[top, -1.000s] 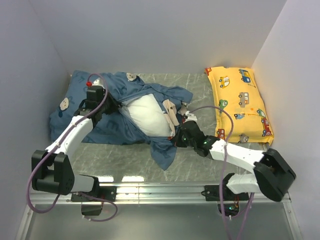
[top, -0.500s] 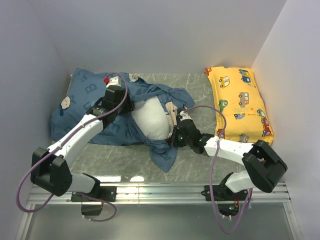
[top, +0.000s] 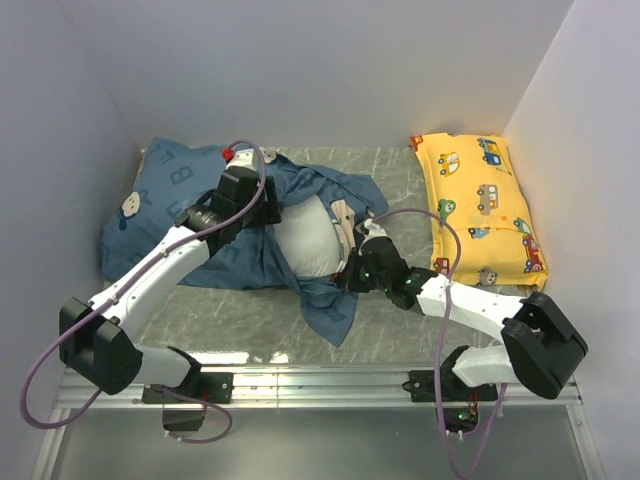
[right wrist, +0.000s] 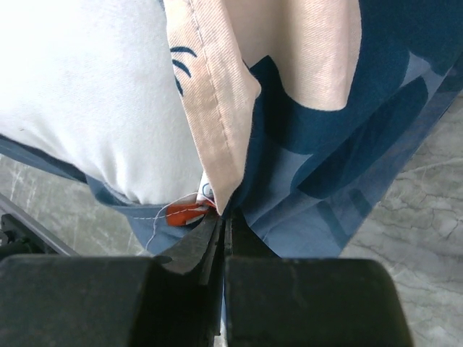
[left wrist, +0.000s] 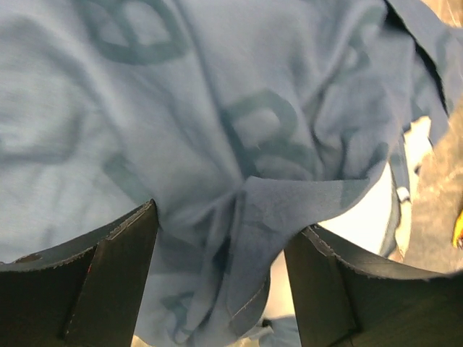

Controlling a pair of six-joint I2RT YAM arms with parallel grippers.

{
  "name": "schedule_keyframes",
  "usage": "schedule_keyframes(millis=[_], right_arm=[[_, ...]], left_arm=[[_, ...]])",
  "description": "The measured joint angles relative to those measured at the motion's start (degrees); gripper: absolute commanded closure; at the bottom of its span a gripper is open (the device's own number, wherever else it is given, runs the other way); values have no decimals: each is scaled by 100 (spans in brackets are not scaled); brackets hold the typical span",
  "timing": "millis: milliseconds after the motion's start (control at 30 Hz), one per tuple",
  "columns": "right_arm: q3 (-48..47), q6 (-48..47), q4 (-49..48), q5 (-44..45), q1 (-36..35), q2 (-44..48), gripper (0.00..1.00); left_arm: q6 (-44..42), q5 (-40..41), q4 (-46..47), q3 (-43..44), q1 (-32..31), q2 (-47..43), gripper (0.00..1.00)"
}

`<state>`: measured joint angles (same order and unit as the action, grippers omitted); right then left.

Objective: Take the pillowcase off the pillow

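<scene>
The dark blue pillowcase [top: 165,205] lies crumpled at the left and middle of the table, and the white pillow [top: 305,242] bulges out of its open end. My left gripper [top: 264,212] hovers over the case beside the pillow's left edge. In the left wrist view the left gripper [left wrist: 224,282] is open, with a loose fold of pillowcase [left wrist: 246,130] bunched between its fingers [left wrist: 108,282] but not pinched. My right gripper [top: 356,268] sits at the pillow's right side. In the right wrist view the right gripper [right wrist: 226,220] is shut on the pillowcase [right wrist: 347,144] edge, beside a cream hem [right wrist: 217,108], a red tag and the pillow [right wrist: 87,94].
A yellow vehicle-print pillow [top: 482,208] lies along the right wall. Grey marbled tabletop [top: 240,315] shows in front of the fabric. White walls close in the left, back and right sides. A metal rail [top: 320,378] with the arm bases runs along the near edge.
My left gripper opened, let go of the pillowcase and swung right toward the pillow. The right gripper stayed shut and shifted only slightly.
</scene>
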<state>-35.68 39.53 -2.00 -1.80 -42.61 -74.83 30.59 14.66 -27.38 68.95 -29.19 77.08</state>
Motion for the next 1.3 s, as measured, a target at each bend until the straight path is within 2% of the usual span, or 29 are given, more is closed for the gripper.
schedule_keyframes(millis=[333, 533, 767, 1067, 1133, 1267, 1300], right_arm=[[0, 0, 79, 20, 0, 195, 100], [0, -2, 118, 28, 0, 216, 100], [-2, -2, 149, 26, 0, 275, 100], [-2, -9, 162, 26, 0, 280, 100], [0, -9, 160, 26, 0, 280, 100], [-2, 0, 164, 26, 0, 280, 100], [-2, 2, 164, 28, 0, 280, 100]], left_arm=[[-98, -66, -264, 310, -520, 0, 29], [-98, 208, -474, 367, -697, -140, 29], [-98, 485, -787, 643, -809, -535, 35], [-9, 664, -721, 1062, -1827, -699, 36], [66, 667, -640, 1062, -2065, -584, 34], [293, 699, -341, 863, -2264, -181, 14], [334, 732, -258, 739, -2267, -94, 12]])
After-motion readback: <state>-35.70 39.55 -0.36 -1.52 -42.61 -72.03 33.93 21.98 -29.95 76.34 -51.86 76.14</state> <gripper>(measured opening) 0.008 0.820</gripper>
